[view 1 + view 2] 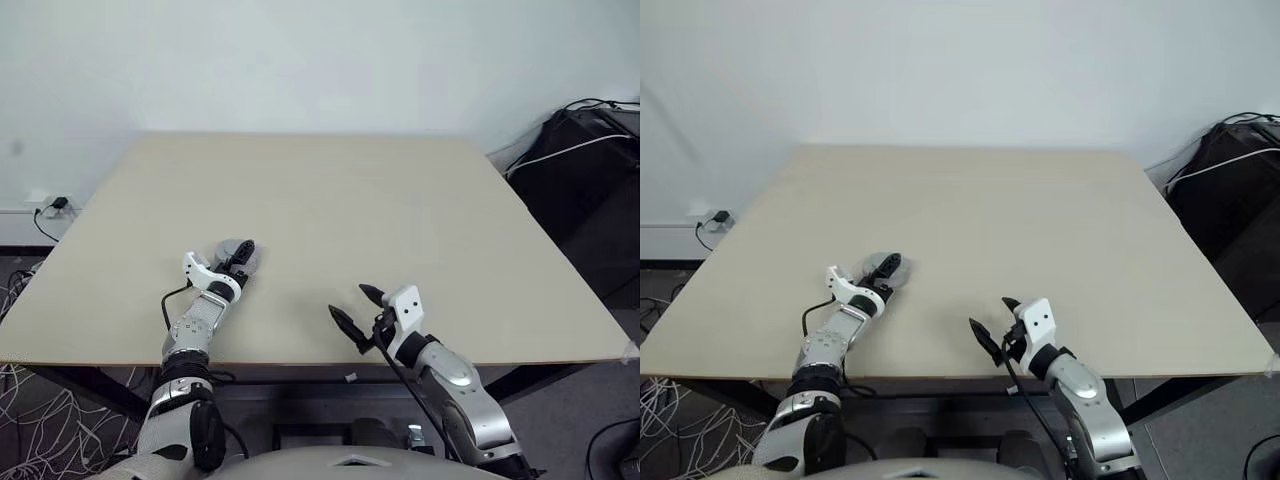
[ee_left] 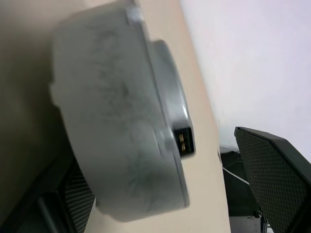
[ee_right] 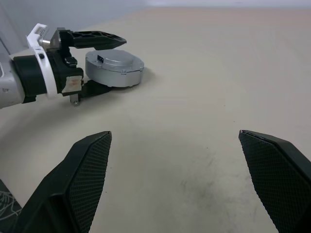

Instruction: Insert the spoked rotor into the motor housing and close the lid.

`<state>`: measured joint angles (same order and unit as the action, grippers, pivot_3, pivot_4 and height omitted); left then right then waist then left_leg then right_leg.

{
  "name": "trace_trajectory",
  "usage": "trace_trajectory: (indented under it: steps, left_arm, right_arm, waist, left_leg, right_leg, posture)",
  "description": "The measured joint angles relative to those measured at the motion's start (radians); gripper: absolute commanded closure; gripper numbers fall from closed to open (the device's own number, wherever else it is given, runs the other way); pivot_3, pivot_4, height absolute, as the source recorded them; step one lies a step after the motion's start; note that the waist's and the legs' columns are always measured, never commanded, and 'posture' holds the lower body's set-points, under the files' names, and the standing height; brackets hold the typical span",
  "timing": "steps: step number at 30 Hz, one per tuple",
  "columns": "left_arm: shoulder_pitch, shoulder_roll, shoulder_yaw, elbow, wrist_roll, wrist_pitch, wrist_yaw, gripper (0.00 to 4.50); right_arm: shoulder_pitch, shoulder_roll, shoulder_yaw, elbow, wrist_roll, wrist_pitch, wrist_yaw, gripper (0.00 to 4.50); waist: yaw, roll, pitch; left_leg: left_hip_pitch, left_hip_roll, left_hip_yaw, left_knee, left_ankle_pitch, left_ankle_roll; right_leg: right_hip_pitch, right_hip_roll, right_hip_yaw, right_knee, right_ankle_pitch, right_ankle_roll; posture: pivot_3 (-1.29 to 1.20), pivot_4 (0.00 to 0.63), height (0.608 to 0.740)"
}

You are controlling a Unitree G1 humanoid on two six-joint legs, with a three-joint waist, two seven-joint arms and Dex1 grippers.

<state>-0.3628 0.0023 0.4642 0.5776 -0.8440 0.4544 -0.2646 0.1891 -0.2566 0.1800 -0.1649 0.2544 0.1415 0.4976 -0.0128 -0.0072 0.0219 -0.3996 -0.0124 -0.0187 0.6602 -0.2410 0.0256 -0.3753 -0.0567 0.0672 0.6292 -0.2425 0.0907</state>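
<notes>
Left gripper (image 1: 240,258) spread around closed motor housing (image 1: 232,254) on desk (image 1: 400,210), near its left front; right gripper (image 1: 358,308) released, empty. Right wrist: lid (image 3: 116,61) seated on top, fingers (image 3: 95,39) straddling. Looks like release after closing; next, retract clear.

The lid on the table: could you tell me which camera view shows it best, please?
The right wrist view: the whole lid lies flat on the table, with the left pincer around it, fingers apart. The left wrist view shows it close up, cropped. In the eye views the pincer partly hides it.
</notes>
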Motion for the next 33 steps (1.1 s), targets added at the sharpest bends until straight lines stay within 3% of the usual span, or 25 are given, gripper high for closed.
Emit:
trace_trajectory:
  steps: [15,23,28,33]
  left_arm:
    - [0.329,-0.078,-0.041,-0.457,-0.072,0.207,0.095,0.05]
    - [0.456,0.023,-0.135,-0.581,-0.065,0.308,0.025,0.05]
    - [0.524,0.178,-0.298,-0.653,0.067,0.282,-0.111,0.05]
    - [0.585,0.255,-0.474,-0.685,0.330,0.035,-0.185,0.05]
  right_arm:
    - [-0.018,0.004,-0.002,0.005,-0.004,0.020,0.003,0.00]
    - [-0.032,0.005,-0.001,0.019,-0.004,0.027,0.006,0.00]
    - [-0.032,0.006,-0.001,0.021,-0.004,0.040,0.007,0.00]
    - [-0.023,0.009,-0.001,0.021,-0.010,0.037,0.004,0.00]
  waist:
    - [-0.003,0.002,-0.003]
    - [-0.013,0.008,-0.007]
    - [-0.017,0.010,-0.008]
    - [-0.015,0.010,-0.008]
  left_leg:
    - [0.004,0.003,0.003,-0.003,-0.003,-0.005]
    - [0.004,0.003,0.003,-0.004,-0.004,-0.005]
    - [0.004,0.004,0.004,-0.005,-0.004,-0.005]
    - [0.004,0.004,0.005,-0.008,-0.004,-0.005]
  right_leg:
    - [0.001,-0.002,0.001,0.000,-0.001,-0.002]
    - [0.000,-0.002,0.001,0.000,-0.001,-0.003]
    - [0.000,-0.003,0.001,0.000,-0.002,-0.004]
    - [-0.002,-0.006,0.003,-0.001,-0.003,-0.005]
  posture:
    - [0.00,0.000,0.740]
    - [0.00,0.000,0.740]
    - [0.00,0.000,0.740]
    - [0.00,0.000,0.740]
